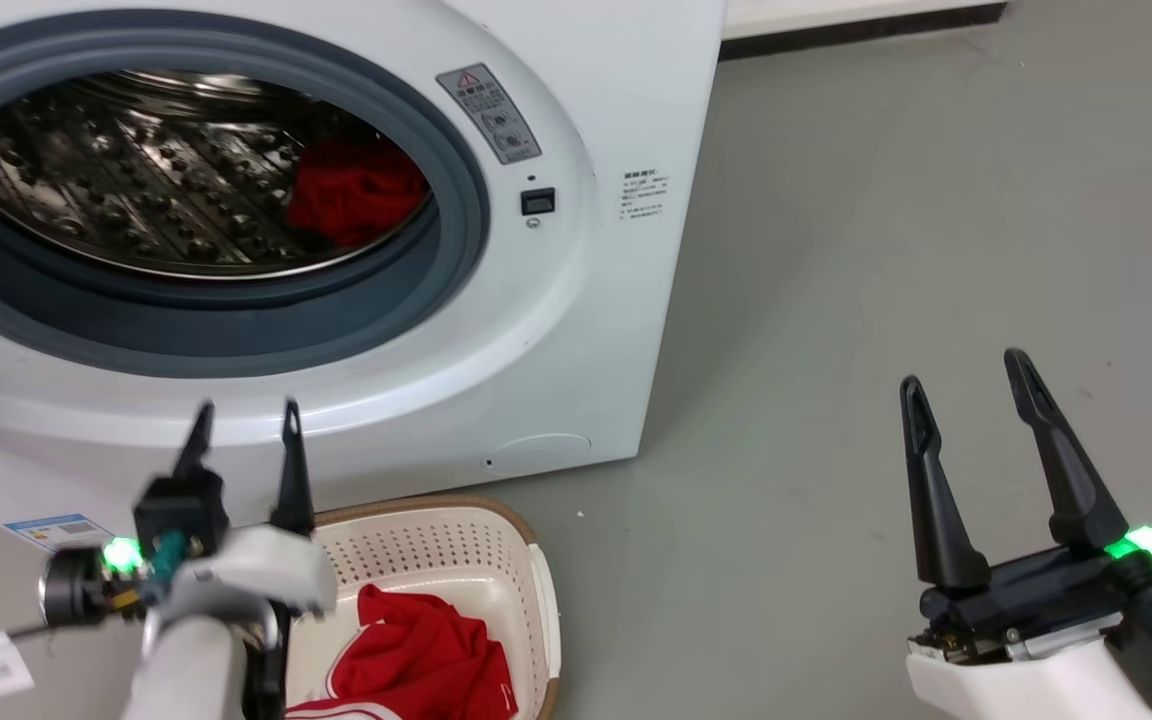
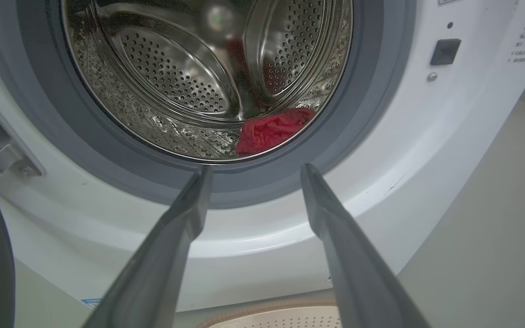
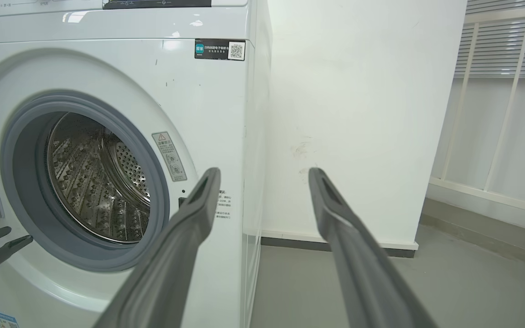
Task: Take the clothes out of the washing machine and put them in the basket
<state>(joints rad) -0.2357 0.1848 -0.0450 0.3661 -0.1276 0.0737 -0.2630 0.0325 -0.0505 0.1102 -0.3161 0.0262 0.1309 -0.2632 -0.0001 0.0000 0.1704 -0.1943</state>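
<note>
White front-loading washing machine (image 1: 576, 330), upper left of frame, porthole open. Crumpled red garment (image 1: 356, 192) lies at right of steel drum (image 1: 136, 170). Cream perforated basket (image 1: 539, 600), bottom centre-left, holds red white-striped clothes (image 1: 421, 650).

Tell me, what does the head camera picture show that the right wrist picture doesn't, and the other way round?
Head view: the low cream plastic basket holding a red garment with white trim, and another crumpled red garment inside the perforated steel drum. Right wrist view: a plain white wall and a black QR-code sticker. Both: the white front-loading washing machine, its drum, and the open right gripper.
</note>
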